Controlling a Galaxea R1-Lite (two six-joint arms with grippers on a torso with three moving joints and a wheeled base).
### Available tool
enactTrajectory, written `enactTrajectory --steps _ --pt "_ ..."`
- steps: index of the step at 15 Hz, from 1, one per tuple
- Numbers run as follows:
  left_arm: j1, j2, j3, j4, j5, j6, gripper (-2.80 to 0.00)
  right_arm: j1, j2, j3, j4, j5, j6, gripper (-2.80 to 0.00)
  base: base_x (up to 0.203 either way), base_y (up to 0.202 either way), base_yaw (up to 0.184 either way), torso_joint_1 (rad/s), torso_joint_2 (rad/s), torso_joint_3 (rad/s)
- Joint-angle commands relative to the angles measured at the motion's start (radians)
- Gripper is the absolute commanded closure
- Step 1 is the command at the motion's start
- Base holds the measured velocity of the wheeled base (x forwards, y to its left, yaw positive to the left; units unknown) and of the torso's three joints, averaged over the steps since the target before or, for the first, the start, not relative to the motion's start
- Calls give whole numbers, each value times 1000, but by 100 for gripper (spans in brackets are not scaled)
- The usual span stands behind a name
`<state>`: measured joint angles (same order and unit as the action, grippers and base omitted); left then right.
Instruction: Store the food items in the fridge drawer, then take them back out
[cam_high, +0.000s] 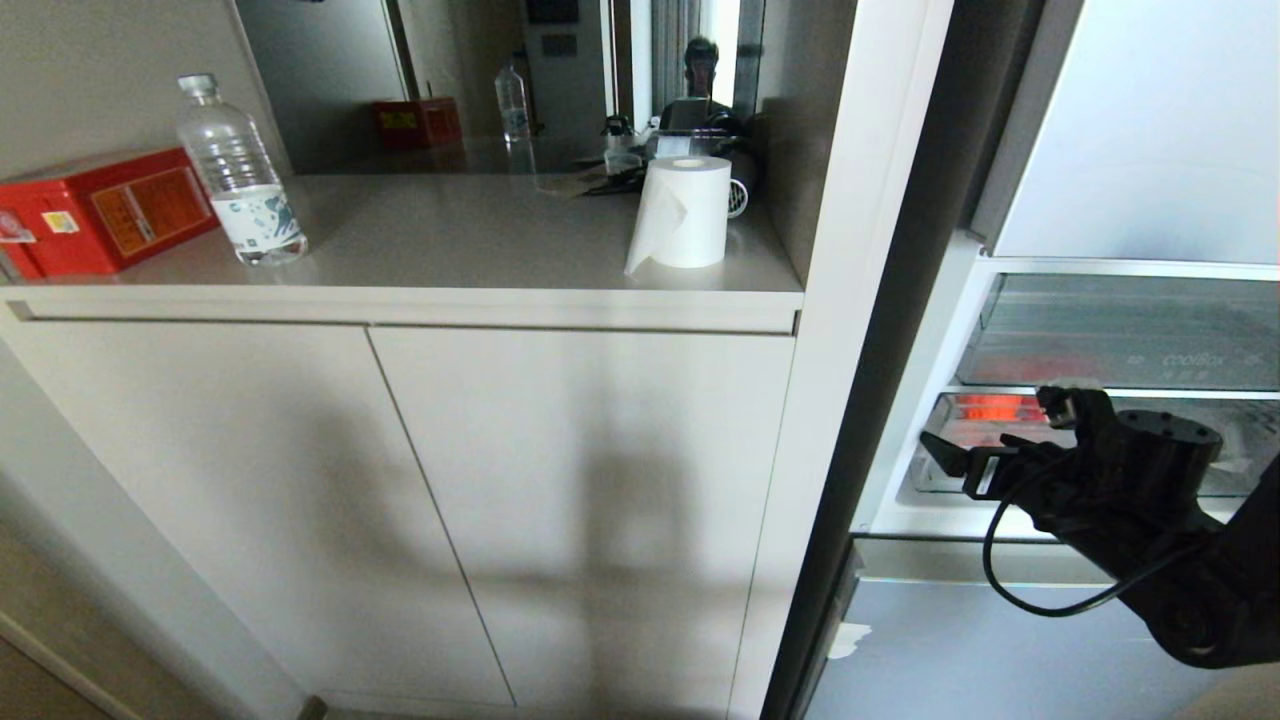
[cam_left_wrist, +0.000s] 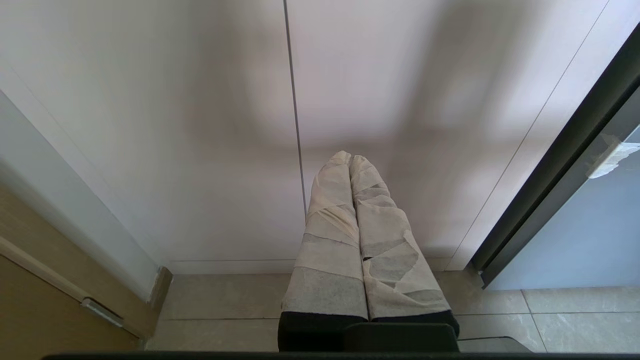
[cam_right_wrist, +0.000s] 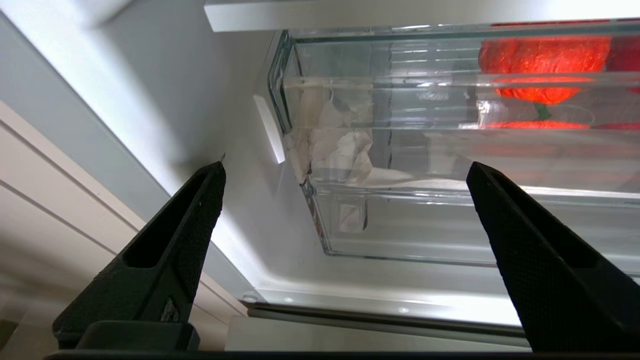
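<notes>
Fridge interior ahead: my right pincer gapes wide and empty before the clear fridge drawer, an orange-red fruit inside; left pincer closed.

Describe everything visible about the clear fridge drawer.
The fridge drawer is a wide, shallow bin of clear plastic with a thick rounded front lip, sitting low in the open fridge beneath another clear bin. Through its front wall shows the orange-red food item with a green stem, and crumpled white paper in one end. The right hand, open, hovers before it without touching.
</notes>
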<state>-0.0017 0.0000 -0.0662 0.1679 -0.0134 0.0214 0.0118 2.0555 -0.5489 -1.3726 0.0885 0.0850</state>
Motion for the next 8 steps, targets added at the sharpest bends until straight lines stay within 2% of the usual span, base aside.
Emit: enactTrajectory --steps 1,4,5,8 --pt "0 2 0 1 0 0 0 8 1 -10 -8 2 -1 -280 0 0 0 0 0 0" --pt "0 2 0 1 0 0 0 16 14 -29 -8 -6 -1 -280 0 0 0 0 0 0" --pt "0 2 0 1 0 0 0 22 17 -33 -8 -6 -1 0 0 0 0 0 0 0" --pt "0 2 0 1 0 0 0 32 25 -35 -8 -7 -2 0 0 0 0 0 0 0"
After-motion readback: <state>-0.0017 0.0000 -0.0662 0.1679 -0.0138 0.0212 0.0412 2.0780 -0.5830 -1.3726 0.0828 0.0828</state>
